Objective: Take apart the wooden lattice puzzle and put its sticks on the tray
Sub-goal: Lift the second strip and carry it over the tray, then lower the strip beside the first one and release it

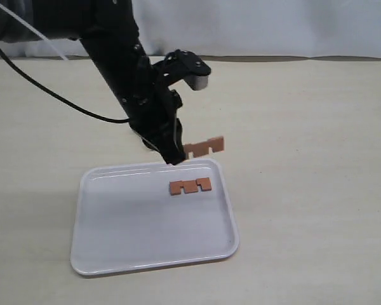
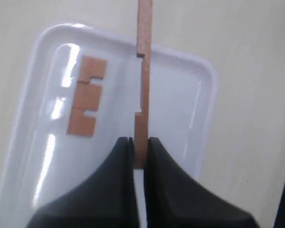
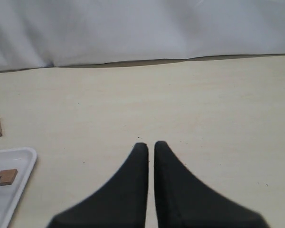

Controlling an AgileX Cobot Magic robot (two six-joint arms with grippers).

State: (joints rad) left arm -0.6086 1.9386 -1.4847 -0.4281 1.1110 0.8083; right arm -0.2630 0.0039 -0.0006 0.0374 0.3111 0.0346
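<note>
The stick pinched between the jaws is showing matt, reddish-brown wood. Below the jaws the white tray is gleaming like glossy plastic, while the black fingers of the left gripper are looking smooth and dull.

Left gripper pinching end of stick, stick jutting sideways from jaws, second stick flat on tray just below jaws

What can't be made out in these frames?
- Other sticks: in no view; only three show.
- Held stick: gripped end hidden inside the left gripper, left wrist view.
- Loose stick: cut off by frame edge, right wrist view.
- Right gripper: outside the exterior view.
</note>
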